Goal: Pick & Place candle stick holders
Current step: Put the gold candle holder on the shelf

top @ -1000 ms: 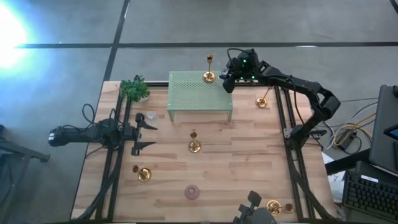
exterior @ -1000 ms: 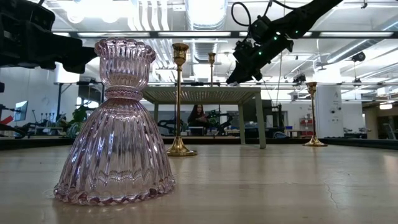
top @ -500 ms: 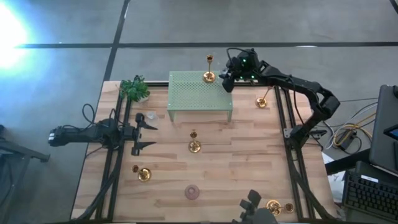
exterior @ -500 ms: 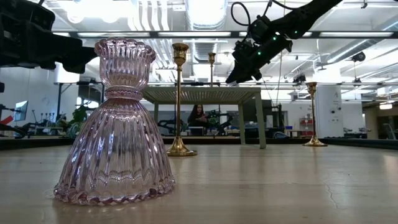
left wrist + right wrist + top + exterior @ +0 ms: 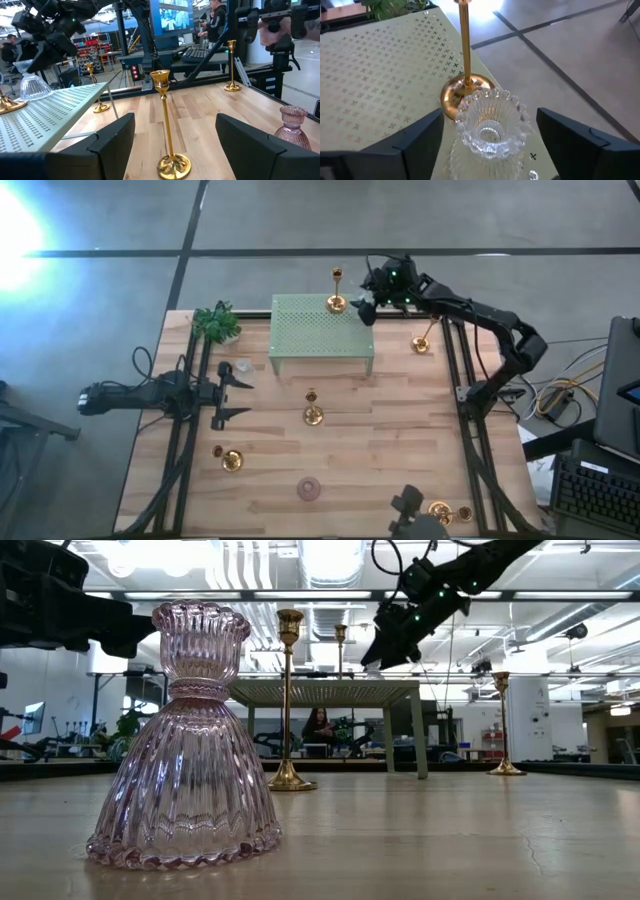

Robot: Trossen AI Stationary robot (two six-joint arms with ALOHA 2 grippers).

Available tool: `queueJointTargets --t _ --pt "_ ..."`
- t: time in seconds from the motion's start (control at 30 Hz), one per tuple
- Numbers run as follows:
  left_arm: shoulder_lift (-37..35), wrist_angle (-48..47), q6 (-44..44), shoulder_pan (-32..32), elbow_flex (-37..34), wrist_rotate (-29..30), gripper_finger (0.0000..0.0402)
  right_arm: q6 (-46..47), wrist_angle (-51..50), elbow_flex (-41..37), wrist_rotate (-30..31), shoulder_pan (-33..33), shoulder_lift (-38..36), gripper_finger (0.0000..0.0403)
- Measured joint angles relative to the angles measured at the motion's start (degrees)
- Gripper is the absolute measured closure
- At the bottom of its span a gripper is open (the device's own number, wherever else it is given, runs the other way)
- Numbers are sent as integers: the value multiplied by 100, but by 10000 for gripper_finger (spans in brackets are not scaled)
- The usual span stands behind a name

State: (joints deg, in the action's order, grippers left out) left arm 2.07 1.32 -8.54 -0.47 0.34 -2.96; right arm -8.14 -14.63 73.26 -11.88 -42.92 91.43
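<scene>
Right gripper (image 5: 490, 150) spread wide above clear glass holder (image 5: 490, 131) beside brass candlestick (image 5: 465, 75) (no readable writing).

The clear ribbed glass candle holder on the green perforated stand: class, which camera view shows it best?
The right wrist view: the clear ribbed glass candle holder shows large beside a tall brass candlestick's base, between the open right end effector fingers. The left wrist view shows it small; the high and low views hide it behind the arm.

we've got one candlestick (image 5: 336, 302) on the perforated stand's (image 5: 318, 330) back right corner, a clear glass holder (image 5: 489, 130) just beside it. another candlestick (image 5: 313, 414) stands on the table (image 5: 400, 440) in front of the stand, the plant (image 5: 216, 323) to its left.
</scene>
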Motion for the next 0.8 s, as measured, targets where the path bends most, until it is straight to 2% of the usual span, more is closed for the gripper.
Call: queueJointTargets --t 0.17,0.47,0.8 --pt "1 0 0 1 0 2 119 0 -831 394 8 -13 -29 81" --pt "0 0 0 2 0 2 119 -131 -2008 851 182 -13 -232 104" --pt "0 0 0 2 0 2 119 -81 -2473 768 196 -9 -1357 128"
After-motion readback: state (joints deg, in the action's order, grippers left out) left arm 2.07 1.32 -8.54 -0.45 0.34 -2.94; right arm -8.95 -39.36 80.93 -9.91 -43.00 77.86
